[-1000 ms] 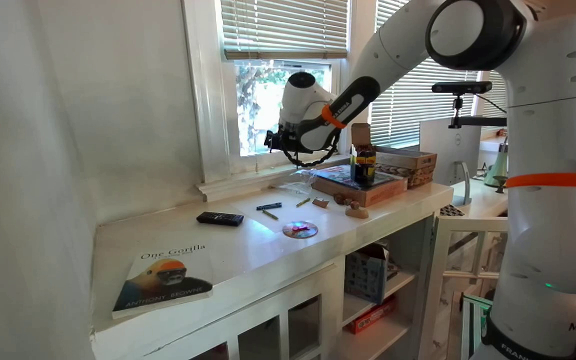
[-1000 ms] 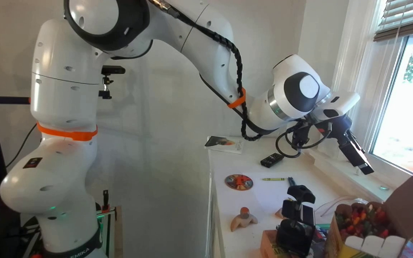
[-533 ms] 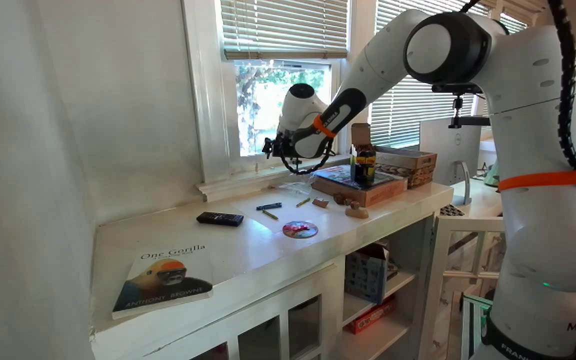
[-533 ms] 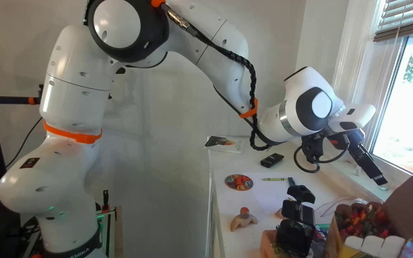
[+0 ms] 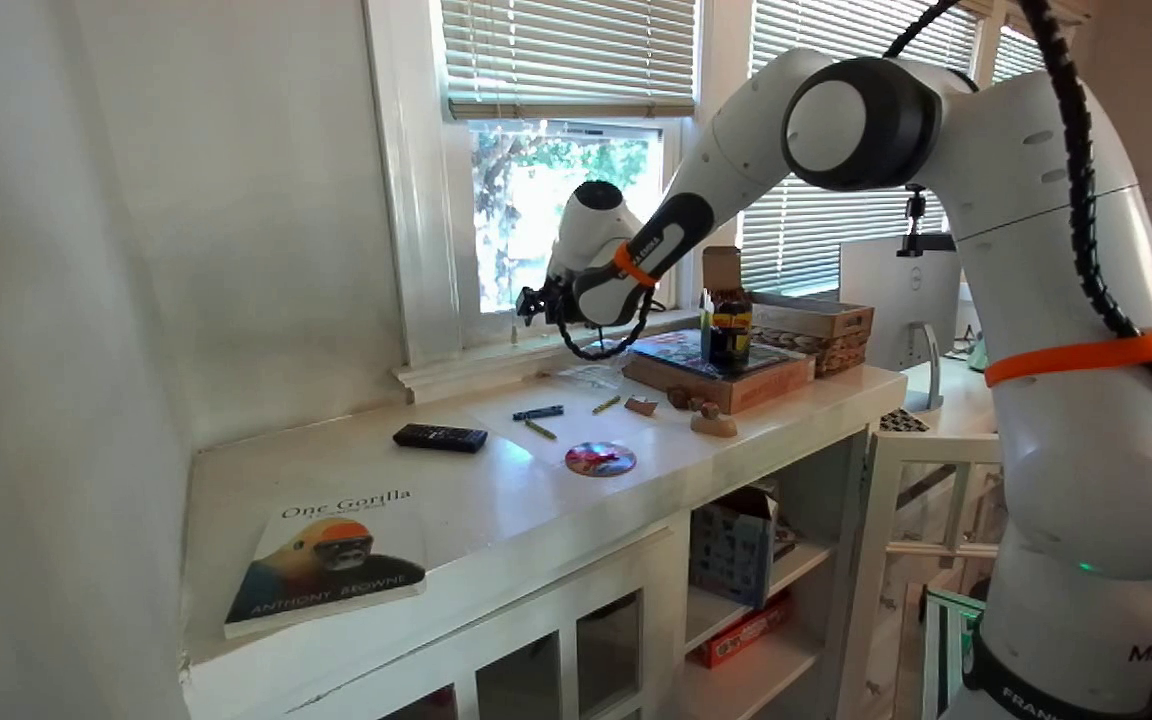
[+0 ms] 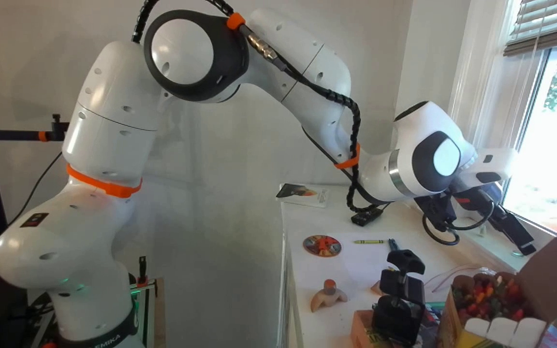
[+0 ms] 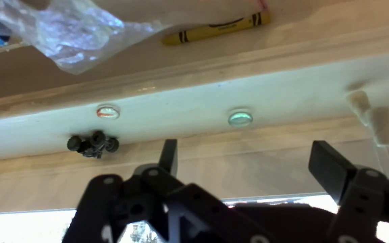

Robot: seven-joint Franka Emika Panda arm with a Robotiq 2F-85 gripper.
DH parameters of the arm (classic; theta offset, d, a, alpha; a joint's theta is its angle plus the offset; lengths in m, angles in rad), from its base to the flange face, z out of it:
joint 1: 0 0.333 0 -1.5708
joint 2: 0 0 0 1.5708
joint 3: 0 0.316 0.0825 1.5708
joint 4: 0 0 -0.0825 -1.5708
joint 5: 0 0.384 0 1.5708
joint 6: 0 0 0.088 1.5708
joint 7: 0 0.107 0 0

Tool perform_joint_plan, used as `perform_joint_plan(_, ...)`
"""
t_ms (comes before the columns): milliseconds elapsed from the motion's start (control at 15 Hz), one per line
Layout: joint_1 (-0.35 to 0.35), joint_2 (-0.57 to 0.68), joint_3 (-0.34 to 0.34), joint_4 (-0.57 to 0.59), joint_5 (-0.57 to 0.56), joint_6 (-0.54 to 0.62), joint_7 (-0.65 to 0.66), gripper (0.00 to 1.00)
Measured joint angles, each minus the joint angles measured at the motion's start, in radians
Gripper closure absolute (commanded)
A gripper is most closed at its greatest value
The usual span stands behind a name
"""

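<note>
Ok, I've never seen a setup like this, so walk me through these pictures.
The white machine is a robot arm, with joints rather like a shoulder, elbow and wrist. Two pictures come from cameras standing outside it, looking from different places; the close-up comes from a camera on its wrist.

Lying about the white cabinet top are a book titled One Gorilla, a black remote control, a round picture disc and a yellowish crayon, among other things.

In the close-up, the two black fingers at the arm's end stand apart, holding nothing. The same picture shows a windowsill bearing a greenish glassy gem and a small black wheeled piece.
</note>
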Motion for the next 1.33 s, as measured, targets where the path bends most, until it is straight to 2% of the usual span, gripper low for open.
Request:
perform_joint_plan(467, -0.043, 0.053, 0.041, 0.061, 0.005, 0.001, -0.09, 0.0)
perform_joint_plan(1000, -0.075, 0.082, 0.076, 0.079, 0.006, 0.001, -0.131, 0.16)
perform_joint_plan(1133, -0.081, 0.085, 0.083, 0.079, 0.006, 0.0, -0.141, 0.22)
perform_joint_plan(1200, -0.084, 0.086, 0.088, 0.08, 0.006, 0.0, -0.146, 0.28)
perform_joint_plan(1267, -0.088, 0.088, 0.093, 0.08, 0.006, 0.0, -0.15, 0.25)
perform_joint_plan(1333, -0.092, 0.09, 0.099, 0.08, 0.007, 0.0, -0.157, 0.27)
